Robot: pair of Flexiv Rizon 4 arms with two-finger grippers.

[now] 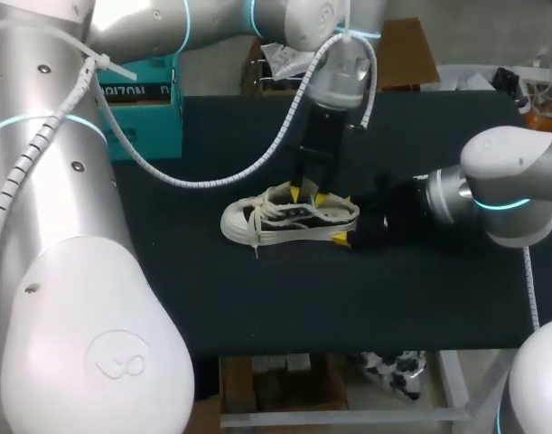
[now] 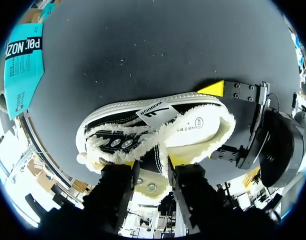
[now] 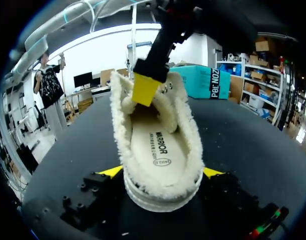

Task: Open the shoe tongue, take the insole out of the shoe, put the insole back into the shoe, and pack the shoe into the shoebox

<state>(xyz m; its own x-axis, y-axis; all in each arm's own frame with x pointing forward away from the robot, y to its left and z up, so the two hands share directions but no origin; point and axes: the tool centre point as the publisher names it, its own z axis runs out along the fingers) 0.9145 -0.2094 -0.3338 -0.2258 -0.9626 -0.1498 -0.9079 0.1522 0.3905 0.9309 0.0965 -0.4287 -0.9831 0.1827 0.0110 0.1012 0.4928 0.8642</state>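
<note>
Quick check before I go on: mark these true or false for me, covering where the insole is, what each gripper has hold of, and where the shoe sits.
1. The insole lies inside the shoe. True.
2. The left gripper is clamped on the heel. False: its fingers are shut on the tongue, and it comes down from above.
3. The right gripper has a finger on each side of the heel. True.
4. The shoe is already packed in the shoebox. False: it stands on the table, and the box sits at the far left corner.
5. The shoe lies on its side. False: it rests upright on its sole.
</note>
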